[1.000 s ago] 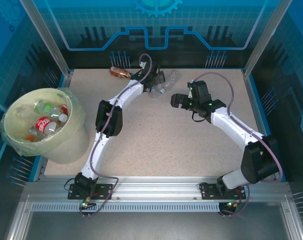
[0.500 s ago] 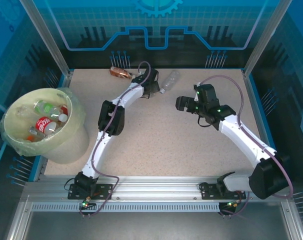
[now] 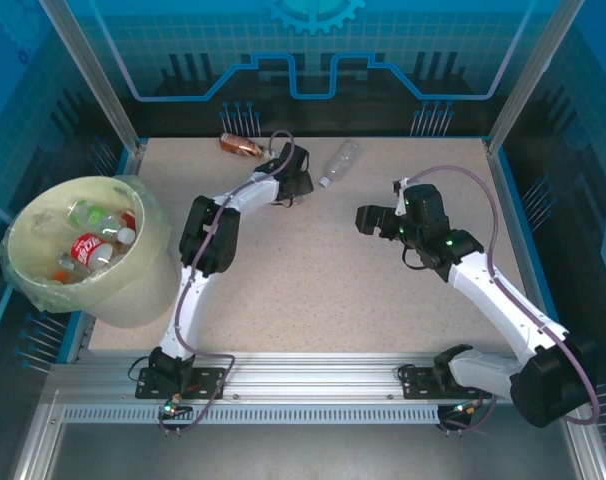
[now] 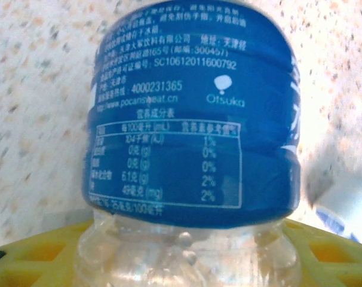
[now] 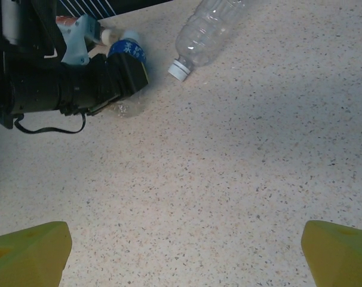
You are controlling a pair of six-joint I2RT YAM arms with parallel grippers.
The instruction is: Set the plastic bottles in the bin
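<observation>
At the far left, the bin stands by the left edge of the surface, with several bottles lying inside it. A crushed orange bottle lies near the far edge. Just right of it, my left jaws are closed around a blue-labelled bottle down on the surface. A clear bottle with a white cap lies near it, not touching. Further right, my right jaws hang wide apart over bare surface, holding nothing.
</observation>
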